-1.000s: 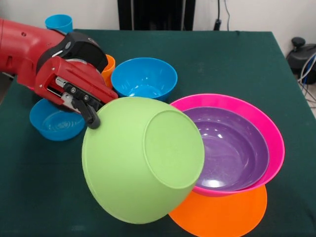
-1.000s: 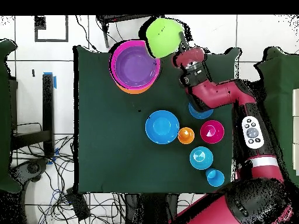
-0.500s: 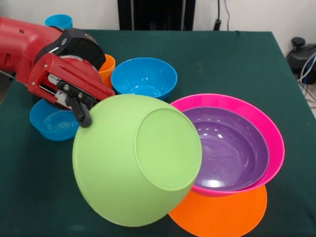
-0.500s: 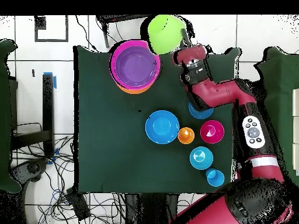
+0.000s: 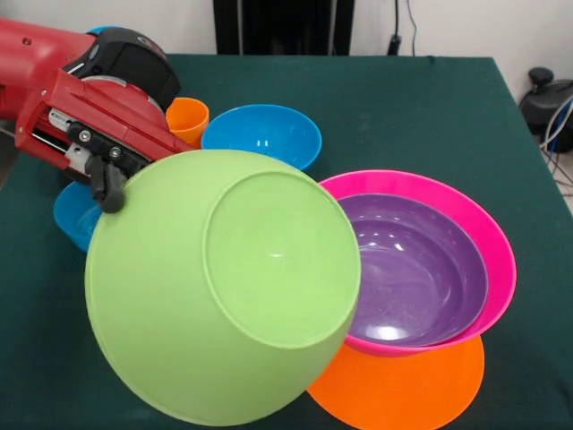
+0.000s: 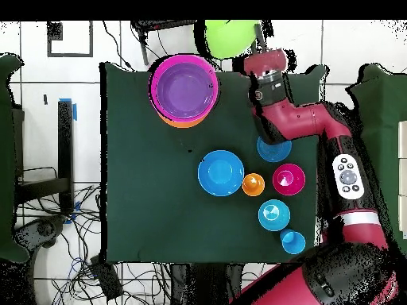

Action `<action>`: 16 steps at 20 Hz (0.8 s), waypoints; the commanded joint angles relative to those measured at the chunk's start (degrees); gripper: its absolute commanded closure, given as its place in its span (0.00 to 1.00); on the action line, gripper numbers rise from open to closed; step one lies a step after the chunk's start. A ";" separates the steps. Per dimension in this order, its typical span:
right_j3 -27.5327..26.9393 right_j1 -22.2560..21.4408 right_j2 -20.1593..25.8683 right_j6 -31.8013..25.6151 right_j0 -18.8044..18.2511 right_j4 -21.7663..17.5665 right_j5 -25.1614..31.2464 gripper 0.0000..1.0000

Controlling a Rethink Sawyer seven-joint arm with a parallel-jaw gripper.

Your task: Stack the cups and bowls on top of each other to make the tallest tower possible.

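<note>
Green bowl [image 5: 224,291]: clamped by rim in gripper [image 5: 109,184], tilted, base outward, lifted higher and further off the pink bowl [image 5: 488,246] than a second ago; placement on tower still pending

- Tool [image 5: 112,184] grips rim of green bowl [image 5: 224,287], bowl held tilted, underside facing camera, off the table [image 5: 430,107].
- Purple bowl [image 5: 416,269] nested in pink bowl [image 5: 488,237], both on flat orange bowl [image 5: 403,390].
- Green bowl overlaps the pink bowl's left edge.
- Blue bowl [image 5: 264,134] and orange cup [image 5: 188,118] behind.
- Small light blue bowl [image 5: 72,219] partly hidden at left.
</note>
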 commanded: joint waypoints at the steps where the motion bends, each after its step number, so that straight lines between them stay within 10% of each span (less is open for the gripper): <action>1: -0.37 -1.22 0.08 4.28 2.34 4.07 1.70 1.00; 16: -2.44 4.13 -0.77 -5.79 8.50 9.08 -3.24 1.00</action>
